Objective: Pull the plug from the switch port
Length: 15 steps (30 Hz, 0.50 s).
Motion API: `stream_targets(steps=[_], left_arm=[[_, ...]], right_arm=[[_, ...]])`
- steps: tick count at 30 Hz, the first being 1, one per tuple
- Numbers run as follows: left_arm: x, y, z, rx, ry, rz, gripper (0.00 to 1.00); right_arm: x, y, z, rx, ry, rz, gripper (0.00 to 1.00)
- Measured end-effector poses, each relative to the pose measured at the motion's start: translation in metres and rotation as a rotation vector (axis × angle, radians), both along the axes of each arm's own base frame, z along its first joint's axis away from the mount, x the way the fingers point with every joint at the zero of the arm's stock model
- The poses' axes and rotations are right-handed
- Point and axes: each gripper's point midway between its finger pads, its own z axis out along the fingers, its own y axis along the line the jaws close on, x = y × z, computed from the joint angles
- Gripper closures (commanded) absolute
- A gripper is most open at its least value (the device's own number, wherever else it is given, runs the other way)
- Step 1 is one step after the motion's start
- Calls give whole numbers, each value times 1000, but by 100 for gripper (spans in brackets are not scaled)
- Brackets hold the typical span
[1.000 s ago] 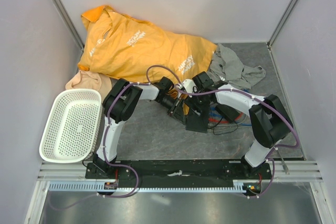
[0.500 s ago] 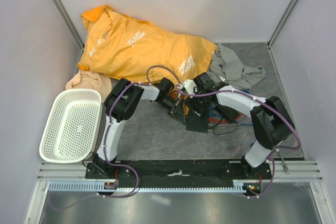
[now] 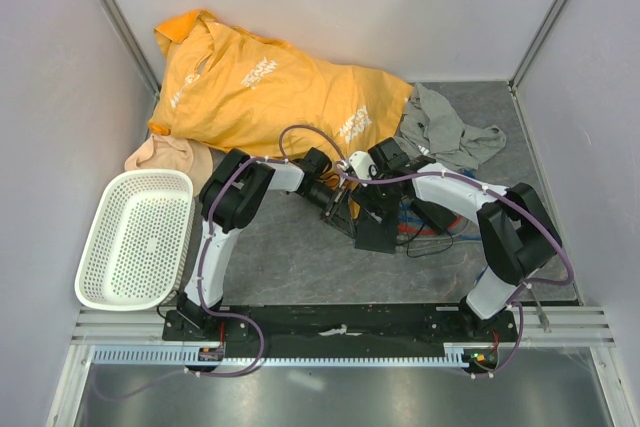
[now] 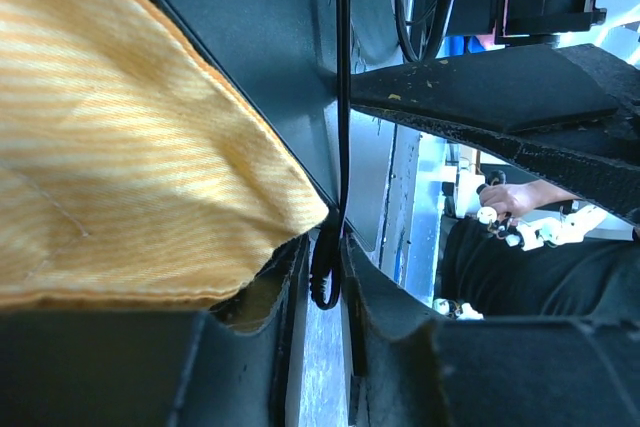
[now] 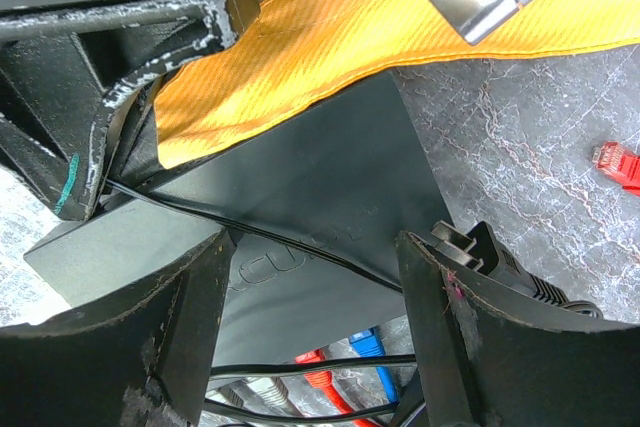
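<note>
Closing in from the left, my left fingers point(image 4: 420, 367) are clamped on the plug point(image 4: 325, 272), a thick black stub at the end of a thin black cable point(image 4: 343, 97), right against the left edge of the switch point(image 5: 310, 197). I cannot tell whether the plug sits in the switch port, which is hidden behind those fingers. The switch lies flat in the middle of the counter point(image 3: 300, 257), between my two arms, and the thin cable trails back across its top. My right fingers point(image 5: 130, 347) stand wide apart above the switch, gripping nothing. A corner of the orange shirt point(image 3: 260, 87) lies over the switch's far left part. A red cable point(image 5: 320, 384) and a blue cable point(image 5: 378, 355) run to its right edge.
</note>
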Motion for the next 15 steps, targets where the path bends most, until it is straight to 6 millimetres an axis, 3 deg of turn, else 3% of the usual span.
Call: stream_targets(steps=[9, 15], left_arm=[[-1, 0, 2, -18, 13, -7, 98], [-1, 0, 2, -35, 27, -14, 98]], right_arm=[[0, 0, -1, 1, -1, -1, 20], [1, 0, 0, 4, -11, -7, 19]])
